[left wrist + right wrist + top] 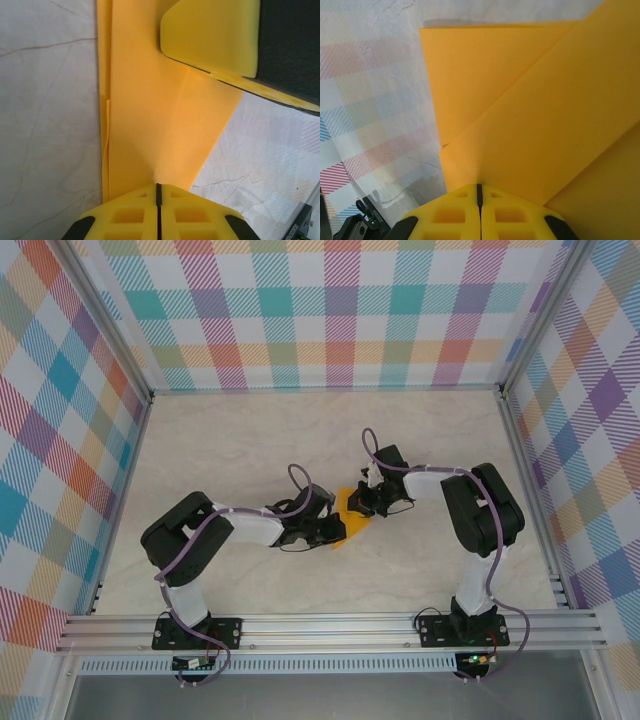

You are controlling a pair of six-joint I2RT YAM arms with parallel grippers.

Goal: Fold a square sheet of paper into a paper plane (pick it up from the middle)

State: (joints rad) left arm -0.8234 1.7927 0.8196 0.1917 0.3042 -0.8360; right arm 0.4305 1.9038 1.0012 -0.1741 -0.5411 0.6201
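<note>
The square sheet of paper [353, 519] is orange-yellow and folded into overlapping layers, and it sits between my two grippers at the middle of the table. My left gripper [334, 531] is shut on its near edge. In the left wrist view the paper [160, 110] fans out from the closed left gripper [158, 186], with a straight folded edge on the left. One of the right gripper's fingers [210, 35] rests on its far part. My right gripper [479, 186] is shut on the paper [545, 120], whose top layer has a diagonal edge over a lower layer [470, 65].
The marble-patterned tabletop [250, 450] lies open around the paper. Checked walls [330, 310] close the back and both sides. An aluminium rail [330, 625] with both arm bases runs along the near edge.
</note>
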